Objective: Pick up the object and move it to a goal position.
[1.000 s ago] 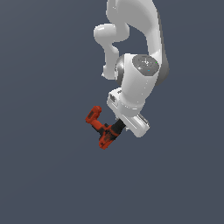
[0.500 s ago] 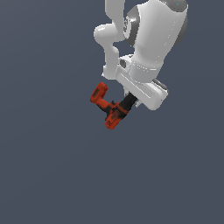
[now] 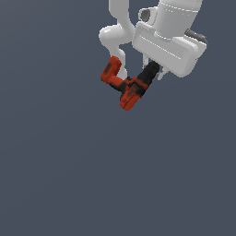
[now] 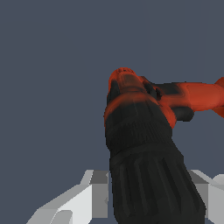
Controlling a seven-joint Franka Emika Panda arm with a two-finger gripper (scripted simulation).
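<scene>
Drill [image 3: 125,85] airborne, hanging from gripper [image 3: 152,73] toward seven o'clock in exterior view, black chuck [image 4: 148,175] clamped between fingers [image 4: 83,199]. I judge carry step underway. No goal marker visible; next move needs steady transit, grip unchanged.

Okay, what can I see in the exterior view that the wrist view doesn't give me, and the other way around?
Only the exterior view shows the white arm, the whole hand, and the drill hanging free below it. Only the wrist view shows the ribbed black chuck close up, sitting between the gripper fingers. Both show the red-orange drill held by its black chuck end against a plain grey background.
</scene>
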